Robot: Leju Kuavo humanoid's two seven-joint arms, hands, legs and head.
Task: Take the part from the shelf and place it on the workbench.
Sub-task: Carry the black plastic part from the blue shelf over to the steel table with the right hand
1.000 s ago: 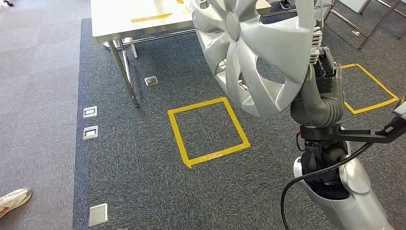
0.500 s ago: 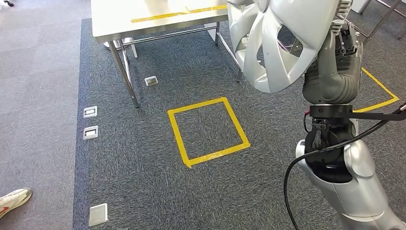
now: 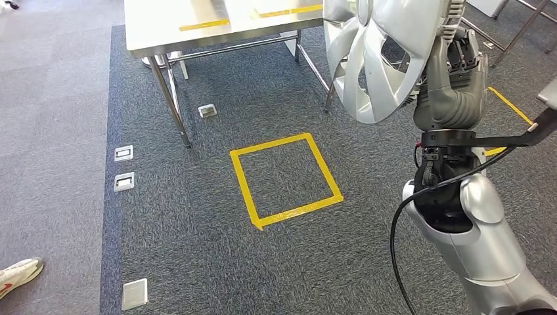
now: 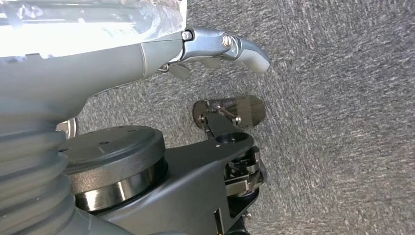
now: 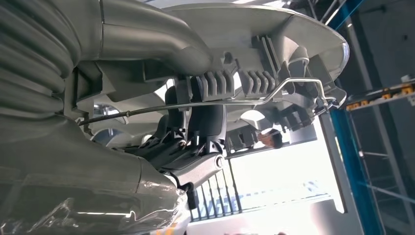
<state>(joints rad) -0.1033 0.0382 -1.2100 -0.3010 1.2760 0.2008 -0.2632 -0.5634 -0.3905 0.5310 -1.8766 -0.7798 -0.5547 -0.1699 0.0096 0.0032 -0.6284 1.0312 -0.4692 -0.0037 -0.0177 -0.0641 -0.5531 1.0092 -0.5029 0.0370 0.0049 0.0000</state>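
Hubcap (image 3: 387, 52) rim between right hand's fingers (image 5: 195, 166)

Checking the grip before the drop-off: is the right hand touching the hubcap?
Touching. In the right wrist view the right hand has its fingers clamped over the hubcap rim and wire ring; the head view shows the hubcap carried off the floor.

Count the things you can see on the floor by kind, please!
Yellow tape squares, counting the one partly hidden behind the arm: 2
Silver floor plates: 5
Shoes: 1
Total: 8
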